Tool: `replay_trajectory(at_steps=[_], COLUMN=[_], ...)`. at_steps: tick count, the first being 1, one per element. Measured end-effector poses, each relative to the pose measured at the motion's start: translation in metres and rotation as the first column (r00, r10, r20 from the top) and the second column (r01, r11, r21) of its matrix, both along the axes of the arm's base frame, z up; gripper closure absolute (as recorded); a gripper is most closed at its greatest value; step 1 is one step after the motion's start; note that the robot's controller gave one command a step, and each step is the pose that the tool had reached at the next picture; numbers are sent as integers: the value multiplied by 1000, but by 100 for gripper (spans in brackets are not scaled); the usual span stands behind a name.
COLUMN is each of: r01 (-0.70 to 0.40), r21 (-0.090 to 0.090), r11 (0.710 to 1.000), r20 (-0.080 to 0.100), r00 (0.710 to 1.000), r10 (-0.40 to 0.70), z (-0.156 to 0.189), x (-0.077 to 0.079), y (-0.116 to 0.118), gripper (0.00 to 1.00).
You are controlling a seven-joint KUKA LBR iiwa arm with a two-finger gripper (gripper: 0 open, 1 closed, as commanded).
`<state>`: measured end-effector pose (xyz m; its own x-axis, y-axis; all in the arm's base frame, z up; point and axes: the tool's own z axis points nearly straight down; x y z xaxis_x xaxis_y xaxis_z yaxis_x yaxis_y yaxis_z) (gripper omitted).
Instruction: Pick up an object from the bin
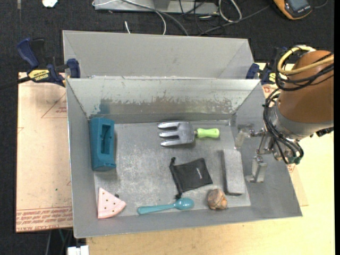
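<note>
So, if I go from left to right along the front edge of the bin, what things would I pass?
Pink watermelon-slice toy → blue-green spoon → brownish shell. The grey bar just behind the shell overlaps it from left to right, so I leave it out.

Grey metal bin (pixel 159 97). Gripper (pixel 257 174) low at right side, just beside long flat grey bar (pixel 232 171). Brown rounded shell-like lump (pixel 217 199) at bar's near end. Black square pouch (pixel 191 175) mid-floor, with silver hand fork with green handle (pixel 180 133) beyond it. Teal plastic spoon (pixel 166 207) and pink watermelon-slice wedge (pixel 109 204) at near edge. Teal rectangular block (pixel 103 142) at left.
</note>
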<state>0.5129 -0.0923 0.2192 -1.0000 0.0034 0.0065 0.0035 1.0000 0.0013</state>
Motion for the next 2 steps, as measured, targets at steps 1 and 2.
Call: replay_trajectory(at_steps=[1,2], r01=[-3,-63], r21=[-1,-1], r11=[1000,998], r20=[8,11], r00=[1000,998], r10=[3,63], z=[4,-52], x=[2,36], y=[0,70], gripper=[0,0])
